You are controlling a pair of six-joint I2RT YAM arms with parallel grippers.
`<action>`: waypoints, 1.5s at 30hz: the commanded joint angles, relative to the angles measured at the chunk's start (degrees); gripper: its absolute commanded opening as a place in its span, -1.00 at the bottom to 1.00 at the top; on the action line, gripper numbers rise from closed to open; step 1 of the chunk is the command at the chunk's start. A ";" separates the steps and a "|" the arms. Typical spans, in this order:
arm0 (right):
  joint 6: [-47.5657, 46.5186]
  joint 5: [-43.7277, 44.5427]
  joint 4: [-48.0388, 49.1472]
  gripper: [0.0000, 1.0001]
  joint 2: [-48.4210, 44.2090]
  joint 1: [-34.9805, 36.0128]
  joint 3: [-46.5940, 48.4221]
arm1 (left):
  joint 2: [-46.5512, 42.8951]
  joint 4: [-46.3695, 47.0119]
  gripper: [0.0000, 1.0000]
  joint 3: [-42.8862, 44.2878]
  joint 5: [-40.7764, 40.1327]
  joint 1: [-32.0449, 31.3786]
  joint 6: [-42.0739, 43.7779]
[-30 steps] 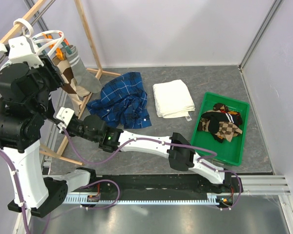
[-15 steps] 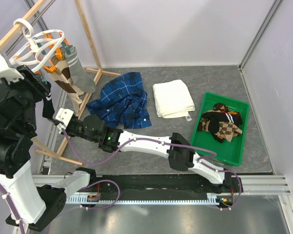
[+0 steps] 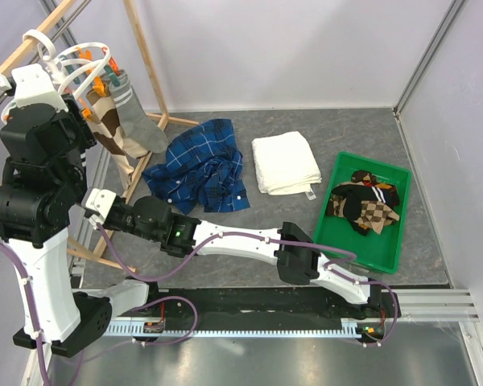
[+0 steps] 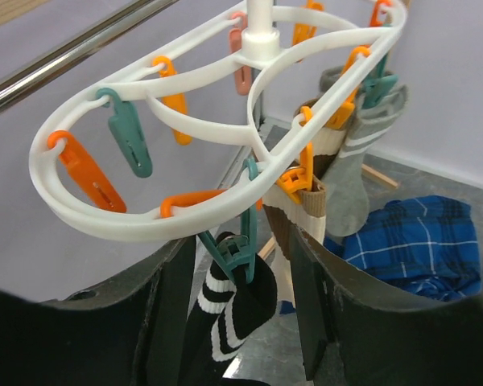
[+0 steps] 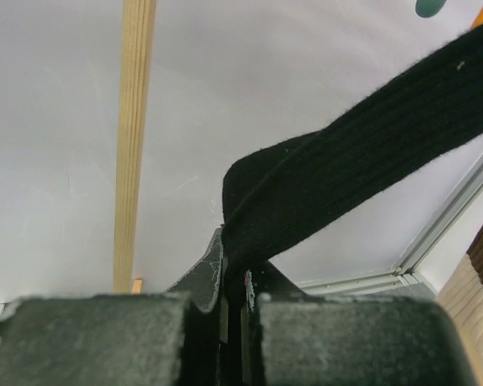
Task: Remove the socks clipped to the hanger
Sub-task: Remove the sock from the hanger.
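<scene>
White plastic forms the round hanger (image 4: 262, 52), which hangs by its hook from the wooden rack (image 3: 149, 60) at the far left of the surface (image 3: 306, 129). Orange and teal clips (image 4: 129, 141) dangle from its rings. Three socks are clipped to it: a black sock (image 4: 233, 310) with white stripes on a teal clip, a brown and beige sock (image 4: 306, 201) on an orange one, and a grey sock (image 4: 350, 181) behind them. More loose socks (image 3: 362, 201) lie in the green bin (image 3: 338, 233) on the right.

The left pincer (image 4: 241, 265) is partly open just below the ring, with the black sock hanging between its fingers. Whether the fingers touch it cannot be told. The right pincer (image 5: 233, 301) is pressed together on the black sock's fabric, which stretches up and away to the right.

Compared with half a second ago, the left arm's head sits higher and further right in the overhead view. The right wrist has shifted slightly toward the near left.
</scene>
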 commanded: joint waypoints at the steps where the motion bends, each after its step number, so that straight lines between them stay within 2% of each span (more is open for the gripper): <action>1: -0.96 -0.22 0.63 -1.00 -1.01 0.80 0.76 | 0.49 1.50 0.15 -0.54 -4.66 -0.09 3.20; 10: -1.58 -0.05 0.99 -1.00 -1.27 0.89 0.14 | 0.41 1.68 0.15 0.69 -6.60 -0.18 3.99; 26: -1.31 0.04 1.34 -1.00 -1.89 0.98 -0.91 | -2.84 0.01 0.26 6.84 -0.89 -0.18 -0.14; 33: -1.31 -0.14 1.25 -1.00 -2.41 1.15 -1.35 | -2.67 -0.35 0.26 2.89 -3.78 -0.18 -0.32; 39: -1.84 -0.05 1.78 -1.00 -3.73 1.15 -3.19 | -1.53 0.53 0.27 0.25 -1.59 -0.18 -1.11; 45: -2.11 -0.14 1.95 -1.00 -4.53 1.24 -4.16 | -0.73 0.27 0.26 -1.07 -5.63 -0.18 -1.29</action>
